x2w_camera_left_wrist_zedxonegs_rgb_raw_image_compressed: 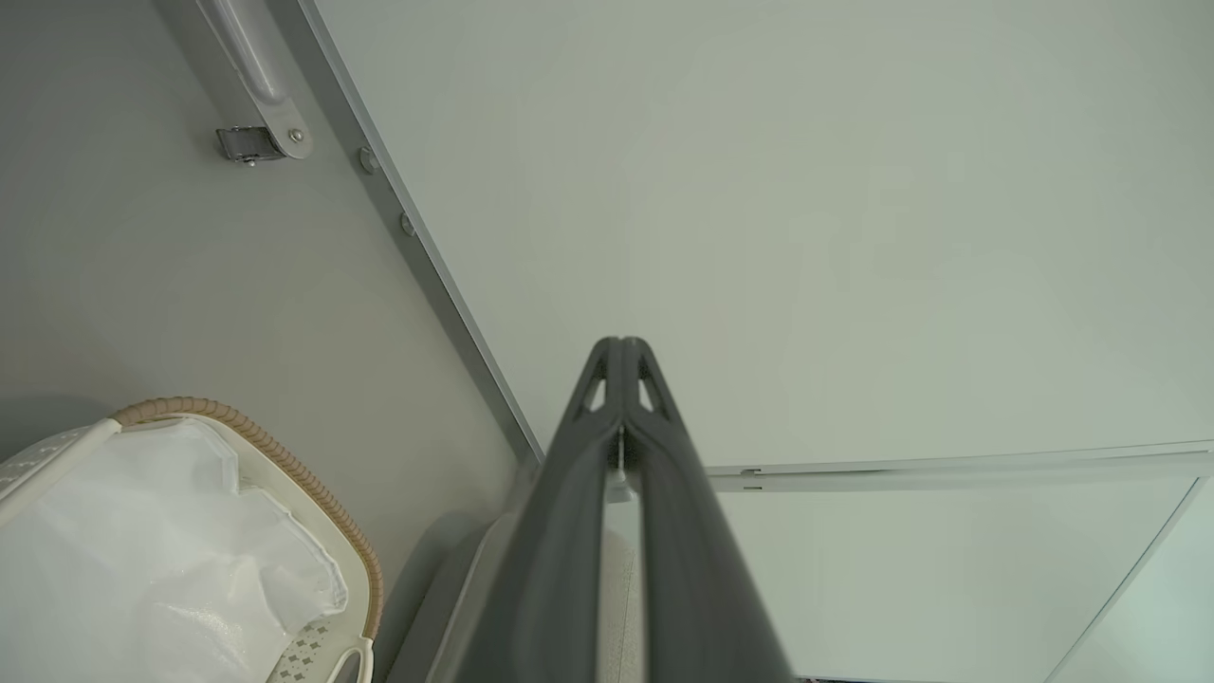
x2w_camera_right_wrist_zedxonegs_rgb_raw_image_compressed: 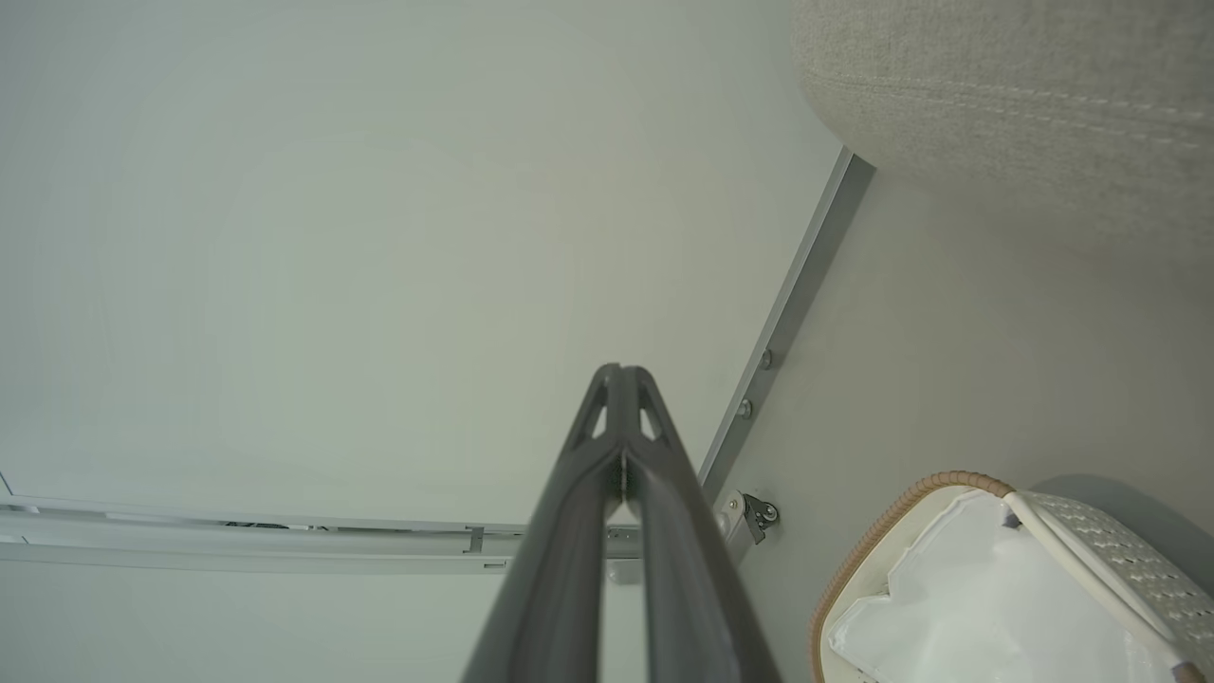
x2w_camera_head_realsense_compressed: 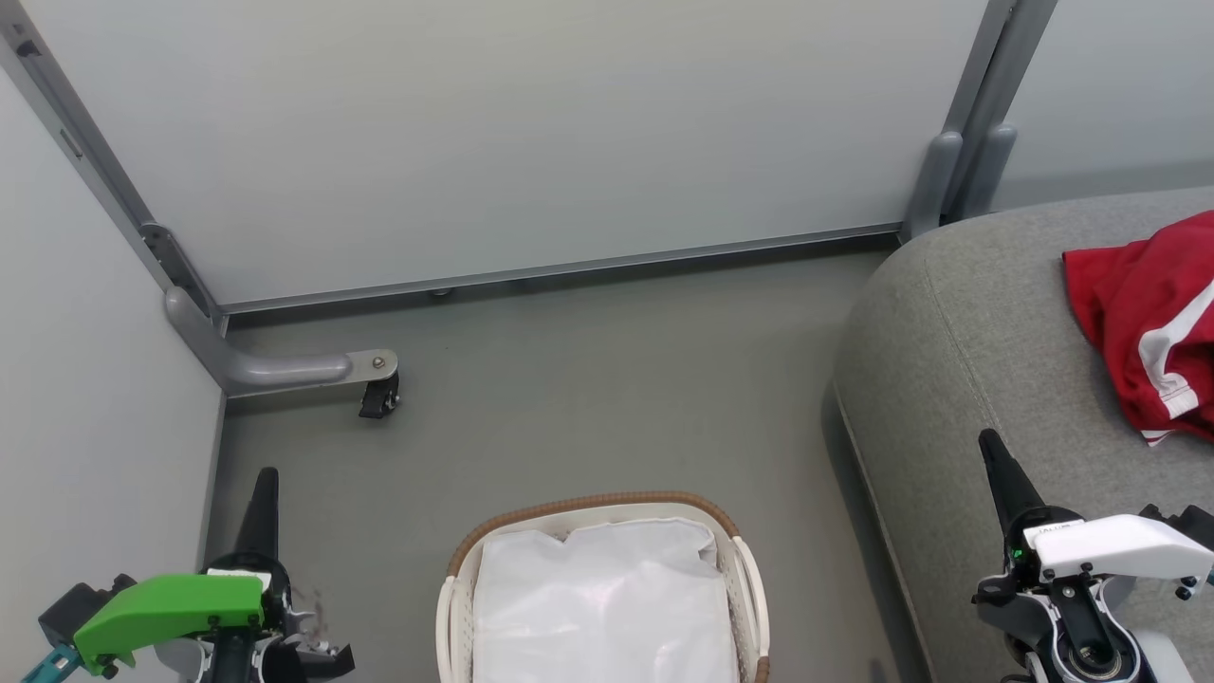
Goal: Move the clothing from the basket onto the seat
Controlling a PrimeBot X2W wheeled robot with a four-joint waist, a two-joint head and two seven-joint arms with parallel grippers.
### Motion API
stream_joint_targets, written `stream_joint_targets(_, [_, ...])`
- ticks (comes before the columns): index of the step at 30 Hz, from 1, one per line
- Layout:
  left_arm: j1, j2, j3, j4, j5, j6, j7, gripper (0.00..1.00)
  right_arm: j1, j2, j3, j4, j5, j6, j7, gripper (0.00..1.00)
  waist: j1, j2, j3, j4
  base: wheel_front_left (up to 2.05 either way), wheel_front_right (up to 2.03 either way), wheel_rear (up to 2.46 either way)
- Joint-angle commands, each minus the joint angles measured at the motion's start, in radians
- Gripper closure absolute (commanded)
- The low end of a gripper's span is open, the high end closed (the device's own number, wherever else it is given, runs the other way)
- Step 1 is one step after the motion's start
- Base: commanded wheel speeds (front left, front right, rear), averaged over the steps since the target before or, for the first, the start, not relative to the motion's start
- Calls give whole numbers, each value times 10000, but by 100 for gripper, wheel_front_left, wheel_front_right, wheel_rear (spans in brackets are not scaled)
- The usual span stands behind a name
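The clothing (x2w_camera_head_realsense_compressed: 1152, 323), red with broad white stripes, lies crumpled on the seat (x2w_camera_head_realsense_compressed: 958, 379) towards its far right, with part of it cut off at the edge of the head view. The seat is a light grey cushion with a rounded corner and a stitched seam. It stands near the basket (x2w_camera_head_realsense_compressed: 597, 503), on the basket's right, with a strip of grey floor (x2w_camera_head_realsense_compressed: 588, 379) between them. The basket has a brown woven rim, and a crumpled white liner sheet (x2w_camera_head_realsense_compressed: 602, 607) lies inside it. The right fingers (x2w_camera_head_realsense_compressed: 1007, 484) hang over the near part of the seat, pressed together tip to tip and gripping nothing. The left fingers (x2w_camera_head_realsense_compressed: 261, 517) hover over the floor to the basket's left, close to a pale wall panel (x2w_camera_head_realsense_compressed: 493, 133). They too are closed and empty. Both pairs point towards the back wall, where a small black caster (x2w_camera_head_realsense_compressed: 379, 396) sits under a grey metal bracket.
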Motion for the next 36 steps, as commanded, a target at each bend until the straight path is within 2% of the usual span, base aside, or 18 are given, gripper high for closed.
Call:
stream_joint_targets(1, [-242,57,44,-84,-200,-75,74,100,66,-62,-56,-100,256,-8,65,100,0,0,-4,1,0,0,0])
stream_joint_targets(26, [-325,67,294,-302,-1831,-190,529,100,149,-77,-204,-326,2124,-9,545,100,0,0,-75,8,0,0,0])
stream_joint_targets(36, [-305,67,296,-298,-1845,-195,559,100,152,-78,-208,-331,2160,-9,545,100,0,0,-78,9,0,0,0])
